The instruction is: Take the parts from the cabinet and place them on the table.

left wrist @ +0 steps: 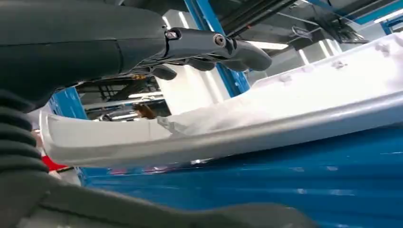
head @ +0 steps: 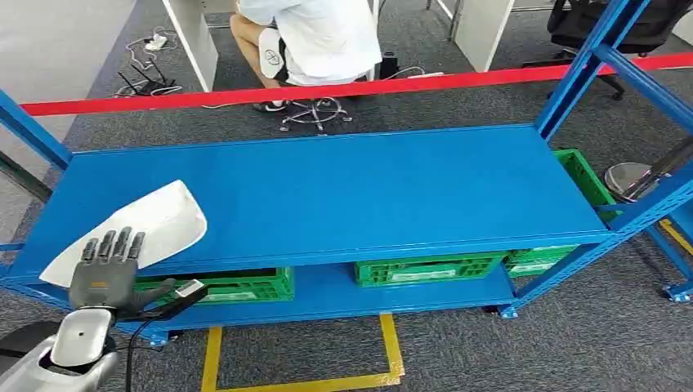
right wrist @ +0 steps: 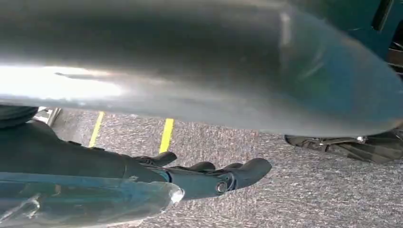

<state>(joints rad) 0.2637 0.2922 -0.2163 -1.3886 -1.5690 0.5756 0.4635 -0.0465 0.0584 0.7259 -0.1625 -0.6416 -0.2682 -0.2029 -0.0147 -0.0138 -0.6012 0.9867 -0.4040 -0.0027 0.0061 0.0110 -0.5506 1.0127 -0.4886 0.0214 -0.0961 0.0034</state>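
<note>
The head view is evenly and brightly lit from overhead, with soft, short shadows cast under the blue shelf [head: 343, 192]; the white part [head: 135, 230] is rendered almost without surface detail. Straight rails are bowed slightly toward the frame edges. In the left wrist view the white part [left wrist: 294, 102] is overexposed and softly blurred, and ceiling light strips are seen as glare behind the dark fingers [left wrist: 209, 47]. In the right wrist view a large grey out-of-focus surface [right wrist: 199, 61] carries a blown-out highlight, while the carpet [right wrist: 285, 190] is seen grainy but sharper.
</note>
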